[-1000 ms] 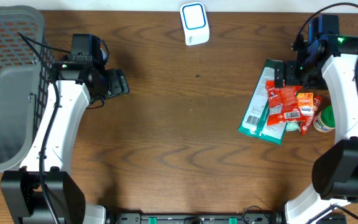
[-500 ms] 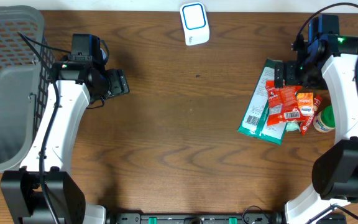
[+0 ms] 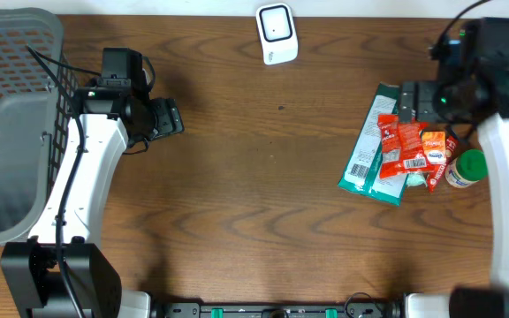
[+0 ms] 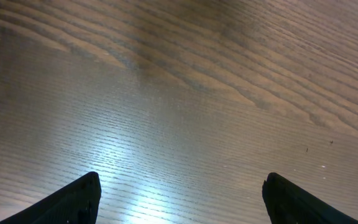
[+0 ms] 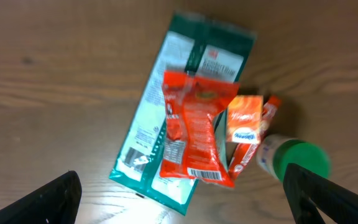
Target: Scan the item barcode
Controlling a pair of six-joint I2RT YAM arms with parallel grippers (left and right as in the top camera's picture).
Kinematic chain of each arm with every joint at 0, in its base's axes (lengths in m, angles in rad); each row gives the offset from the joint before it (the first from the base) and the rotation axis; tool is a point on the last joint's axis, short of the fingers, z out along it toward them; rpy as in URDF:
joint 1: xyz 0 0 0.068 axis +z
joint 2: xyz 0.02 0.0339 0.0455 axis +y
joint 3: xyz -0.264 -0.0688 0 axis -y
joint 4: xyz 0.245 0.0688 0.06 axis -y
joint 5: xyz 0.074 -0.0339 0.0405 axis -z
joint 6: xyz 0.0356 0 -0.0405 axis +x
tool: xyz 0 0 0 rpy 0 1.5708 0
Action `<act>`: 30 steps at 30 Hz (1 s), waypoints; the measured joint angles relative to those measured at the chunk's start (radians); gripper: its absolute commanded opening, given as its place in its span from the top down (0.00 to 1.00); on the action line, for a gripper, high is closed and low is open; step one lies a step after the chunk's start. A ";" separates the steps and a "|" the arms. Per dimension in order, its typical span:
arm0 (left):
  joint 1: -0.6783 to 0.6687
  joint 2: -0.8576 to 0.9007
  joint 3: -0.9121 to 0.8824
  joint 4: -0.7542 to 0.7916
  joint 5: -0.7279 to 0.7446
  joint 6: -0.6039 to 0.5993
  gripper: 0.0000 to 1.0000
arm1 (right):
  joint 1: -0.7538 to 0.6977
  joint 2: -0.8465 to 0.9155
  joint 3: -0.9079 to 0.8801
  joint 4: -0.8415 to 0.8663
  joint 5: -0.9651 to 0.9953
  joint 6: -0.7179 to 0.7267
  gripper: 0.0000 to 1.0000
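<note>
The right jaws hang released, wide apart and grasping nothing, above a pile of goods at the right side of the surface (image 3: 254, 194). At the bottom of the pile lies a teal pouch (image 5: 166, 106), long and flat, with a second one like it half under it. It carries a white panel with a small red mark near its top and blocks of white print down its length. The print is too small to read. In the overhead view a white strip that looks like a barcode sits at its lower left end.

On top of the teal lies a red pouch (image 5: 194, 124), crumpled, with a round green and yellow logo I cannot make out, a white table of print on its left side and a barcode along its lower edge, facing up. Just right of it, touching, is an orange carton (image 5: 244, 121) with a blue and white badge, its lettering blurred. A bottle (image 5: 297, 158) with a green cap lies at the far right, against a slim red packet.

The scanner (image 3: 277, 34), white with a dark face, stands at the far edge, well apart from the pile.

The left jaws are released too, empty, over bare wood beside a grey basket (image 3: 7, 115)
</note>
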 measured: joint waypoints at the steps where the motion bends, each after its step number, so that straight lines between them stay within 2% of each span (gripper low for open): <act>1: 0.000 0.000 0.000 0.000 0.000 0.000 0.16 | 0.000 -0.035 0.000 0.000 0.000 0.000 0.01; 23: 0.000 0.000 0.000 0.000 0.000 0.000 0.16 | 0.000 -0.645 0.002 -0.003 0.005 0.000 0.01; 30: 0.000 0.000 0.000 0.000 0.000 0.000 0.16 | 0.025 -0.819 0.003 -0.050 0.041 0.000 0.01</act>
